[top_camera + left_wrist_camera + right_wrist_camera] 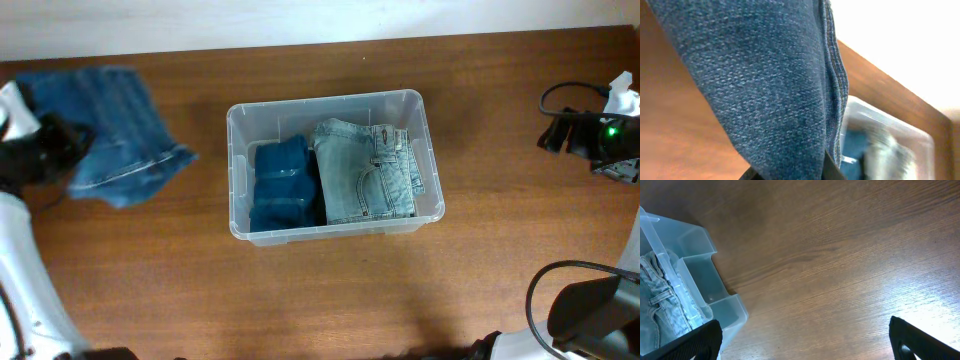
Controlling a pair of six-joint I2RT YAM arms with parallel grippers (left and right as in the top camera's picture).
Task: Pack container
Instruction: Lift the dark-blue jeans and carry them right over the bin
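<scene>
Mid-carry of one more piece. Left gripper point(62, 148) at upper left of the overhead frame, nipped narrowly onto a blue denim garment point(120, 130). Grip apparently at the cloth's edge, with contact hidden behind fabric in the wrist view. Right gripper point(805, 347) spread fully wide, holding nothing, over bare table point(480, 80) at far right. Container point(330, 100) at frame centre, already loaded: dark blue folded garment point(285, 185) in its left half, light jeans point(365, 170) in its right. Next, probably: swing right, clear the rim, lower onto the stack, release without trailing cloth over the wall.
</scene>
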